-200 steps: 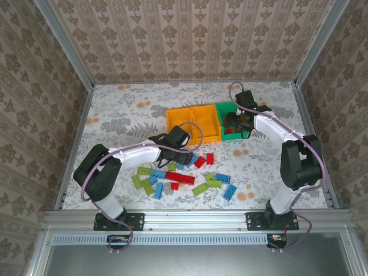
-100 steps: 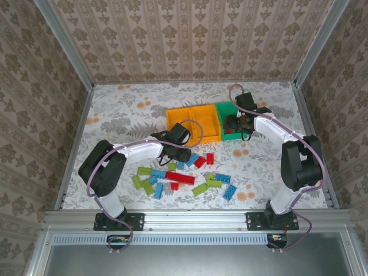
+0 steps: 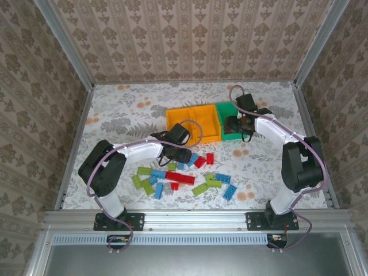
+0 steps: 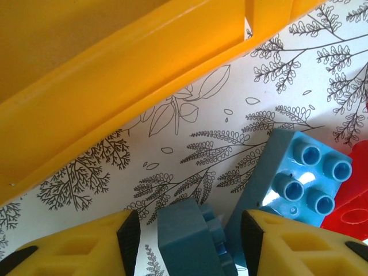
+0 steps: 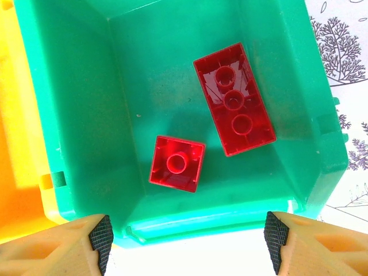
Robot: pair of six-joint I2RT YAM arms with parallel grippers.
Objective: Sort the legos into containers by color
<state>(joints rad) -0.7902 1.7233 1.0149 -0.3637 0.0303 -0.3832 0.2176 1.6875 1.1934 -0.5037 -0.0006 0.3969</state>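
Your left pincer (image 4: pixel 191 244) is down at the tabletop (image 4: pixel 190 115), just beside the near wall of an orange-yellow bin (image 4: pixel 115 86). Its jaws stand partly apart and straddle a dark blue brick (image 4: pixel 184 236). A gap shows along the brick's left side, so nothing is gripped. A lighter blue brick (image 4: pixel 293 172) with four studs lies touching the dark one, and a red brick (image 4: pixel 351 207) lies against its other side.

Your right pincer (image 5: pixel 188 241) hovers over the green bin (image 5: pixel 75 115) with its jaws spread wide, holding nothing. Two red pieces lie on the bin's floor, undersides up and apart from each other: a longer red piece (image 5: pixel 233 106) and a small square red piece (image 5: pixel 177 162).

From above, the three bins sit in a row around the middle of the tabletop, with the green one at the right end. The loose legos (image 3: pixel 210 184) lie scattered between the bins and the near edge, among them the long red brick (image 3: pixel 179 176), with lime and blue ones around it.
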